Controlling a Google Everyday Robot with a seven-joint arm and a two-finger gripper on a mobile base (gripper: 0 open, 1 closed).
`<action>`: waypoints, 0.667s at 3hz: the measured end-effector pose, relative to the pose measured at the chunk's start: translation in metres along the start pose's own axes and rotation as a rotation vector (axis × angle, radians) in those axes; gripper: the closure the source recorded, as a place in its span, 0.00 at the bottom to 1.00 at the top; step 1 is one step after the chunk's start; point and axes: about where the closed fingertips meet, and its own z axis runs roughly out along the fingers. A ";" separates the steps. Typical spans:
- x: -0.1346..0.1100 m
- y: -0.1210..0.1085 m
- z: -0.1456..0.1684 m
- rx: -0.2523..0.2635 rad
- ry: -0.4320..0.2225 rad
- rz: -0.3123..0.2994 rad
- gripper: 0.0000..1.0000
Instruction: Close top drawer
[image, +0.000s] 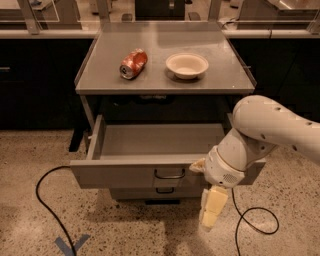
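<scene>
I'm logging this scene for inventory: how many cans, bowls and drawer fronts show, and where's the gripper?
Cans: 1, the crushed can on the tabletop.
Bowls: 1, the white bowl beside it.
Drawer fronts: 2, the open top drawer and the lower drawer under it.
Total: 4.
The gripper hangs low before the top drawer, right of centre.

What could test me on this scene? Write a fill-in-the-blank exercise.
1. The top drawer is ____.
2. On the table, a crushed ____ lies left of the bowl.
3. The gripper hangs by the drawer's front panel, pointing ____.

Missing words: open; can; down.
</scene>
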 end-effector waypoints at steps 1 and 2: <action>0.000 0.000 0.000 0.000 0.000 0.000 0.00; -0.008 -0.024 -0.017 0.049 0.019 -0.023 0.00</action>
